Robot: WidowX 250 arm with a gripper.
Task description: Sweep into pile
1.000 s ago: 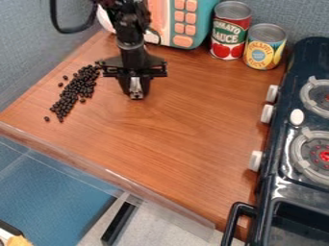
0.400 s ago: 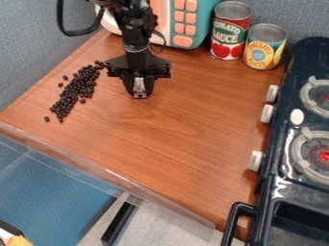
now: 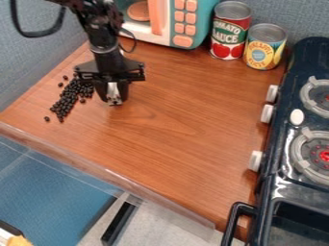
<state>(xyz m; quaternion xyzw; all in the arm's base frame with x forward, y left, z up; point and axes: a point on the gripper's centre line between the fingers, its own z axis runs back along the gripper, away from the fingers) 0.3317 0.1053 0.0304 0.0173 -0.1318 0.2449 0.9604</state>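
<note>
Black end effector (image 3: 114,95) shifted twd 9 o'clock, now at 3 o'clock side of small round black beans (image 3: 67,99); apart or together: can't tell. Visible beans unmoved, streaked approx. 10 o'clock on brown wood-grain table (image 3: 180,125), 1 stray (image 3: 47,118) at 7 o'clock. Prob. sweep setup.

Noted smooth wood grain, satin sheen, on counter (image 3: 180,129). Logged bare metal tops, glossy sides on red can (image 3: 230,36) and yellow can (image 3: 263,50), 1 to 2 o'clock. Recorded smooth plastic look on toy oven (image 3: 202,24), 12 o'clock; high-gloss black on stove (image 3: 283,158), 3 to 4 o'clock; rough, cloth-like weave on wall (image 3: 38,57), 10 o'clock; faint gloss on beans (image 3: 68,98), 9 to 10 o'clock.
</note>
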